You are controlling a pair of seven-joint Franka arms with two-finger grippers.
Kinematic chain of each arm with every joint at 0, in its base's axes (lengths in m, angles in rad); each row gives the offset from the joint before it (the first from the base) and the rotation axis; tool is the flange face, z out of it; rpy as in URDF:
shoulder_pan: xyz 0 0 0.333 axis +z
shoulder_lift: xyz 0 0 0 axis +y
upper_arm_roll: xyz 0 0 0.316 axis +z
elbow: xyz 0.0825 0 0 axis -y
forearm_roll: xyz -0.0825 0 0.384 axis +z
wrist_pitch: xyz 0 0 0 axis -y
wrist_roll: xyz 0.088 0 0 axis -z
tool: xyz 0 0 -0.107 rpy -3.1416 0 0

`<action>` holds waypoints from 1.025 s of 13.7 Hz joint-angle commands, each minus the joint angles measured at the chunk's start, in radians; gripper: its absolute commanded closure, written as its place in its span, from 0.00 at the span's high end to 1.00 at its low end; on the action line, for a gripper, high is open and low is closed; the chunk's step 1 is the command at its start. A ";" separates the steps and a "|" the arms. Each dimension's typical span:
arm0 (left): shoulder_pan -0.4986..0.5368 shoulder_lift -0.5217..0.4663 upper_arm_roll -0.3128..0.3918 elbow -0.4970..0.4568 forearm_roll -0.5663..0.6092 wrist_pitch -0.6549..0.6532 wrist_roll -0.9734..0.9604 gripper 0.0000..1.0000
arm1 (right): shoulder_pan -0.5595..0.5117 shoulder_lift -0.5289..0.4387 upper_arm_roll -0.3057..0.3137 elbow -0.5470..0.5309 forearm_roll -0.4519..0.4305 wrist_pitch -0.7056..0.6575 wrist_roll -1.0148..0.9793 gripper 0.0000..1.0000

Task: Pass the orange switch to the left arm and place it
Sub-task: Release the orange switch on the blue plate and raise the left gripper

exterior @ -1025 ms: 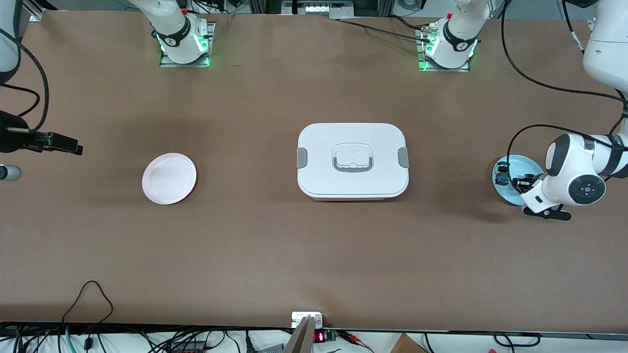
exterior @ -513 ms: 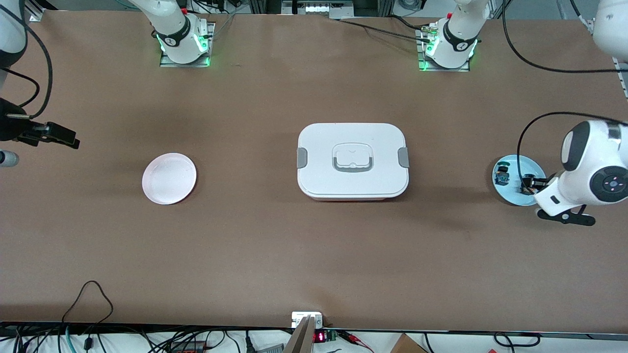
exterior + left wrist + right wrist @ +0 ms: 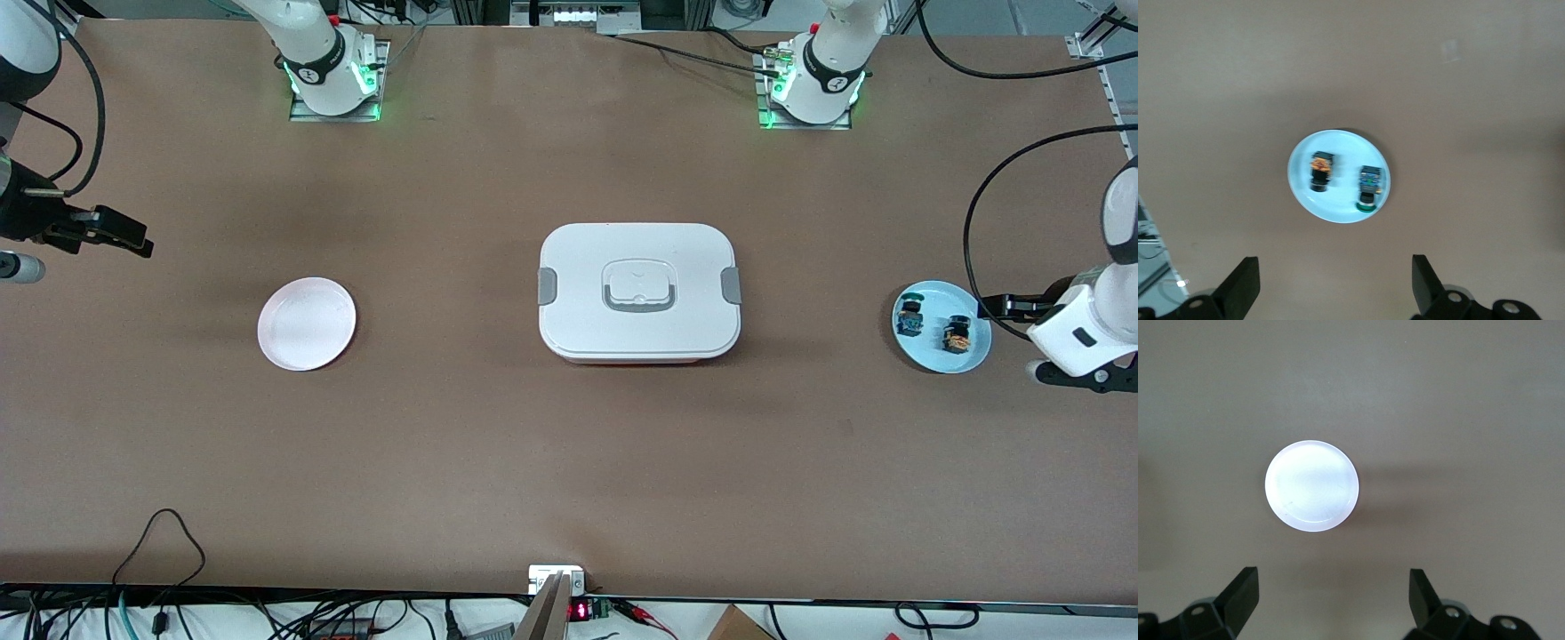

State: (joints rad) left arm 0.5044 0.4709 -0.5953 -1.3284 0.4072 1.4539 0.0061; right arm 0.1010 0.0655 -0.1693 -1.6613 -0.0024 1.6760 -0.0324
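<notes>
The left gripper (image 3: 1331,287) hangs with fingers spread wide and empty over the table at the left arm's end, just beside the blue plate (image 3: 969,357). On that plate the orange switch (image 3: 957,334) lies beside a blue-green switch (image 3: 909,317). The right gripper (image 3: 1331,603), fingers likewise apart, waits above the pink plate (image 3: 307,323). The box (image 3: 638,290) sits between the plates.

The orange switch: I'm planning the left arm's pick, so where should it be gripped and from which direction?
Probably across the black body of the orange switch, coming straight down from above. It lies on its side on the blue plate, apart from the blue-green switch, so open fingers should fit either side of it.
</notes>
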 commanded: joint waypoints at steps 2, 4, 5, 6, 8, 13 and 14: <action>0.002 0.026 -0.063 0.110 -0.034 -0.112 -0.003 1.00 | 0.012 -0.003 0.005 0.032 -0.010 -0.033 0.005 1.00; 0.003 0.025 -0.083 0.115 -0.031 -0.124 0.000 1.00 | 0.008 -0.003 0.001 0.052 -0.004 -0.035 0.002 1.00; 0.009 0.023 -0.087 0.121 -0.037 -0.124 0.005 1.00 | 0.008 -0.003 0.001 0.055 -0.004 -0.035 0.002 1.00; 0.008 0.017 -0.093 0.148 -0.038 -0.124 0.012 1.00 | 0.008 -0.003 0.001 0.057 -0.004 -0.035 0.003 1.00; 0.002 0.012 -0.103 0.166 -0.062 -0.129 0.012 1.00 | 0.008 -0.006 0.001 0.055 -0.002 -0.036 0.006 1.00; -0.180 -0.190 0.227 0.081 -0.327 -0.115 0.017 1.00 | 0.011 -0.007 0.002 0.055 -0.005 -0.041 0.003 1.00; -0.260 -0.240 0.353 0.030 -0.382 -0.095 0.024 1.00 | 0.009 -0.007 0.002 0.054 -0.005 -0.041 0.002 1.00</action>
State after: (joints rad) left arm 0.3759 0.3527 -0.4587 -1.1951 0.1174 1.3384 0.0082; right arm 0.1103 0.0656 -0.1690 -1.6149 -0.0024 1.6549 -0.0324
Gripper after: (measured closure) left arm 0.000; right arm 0.000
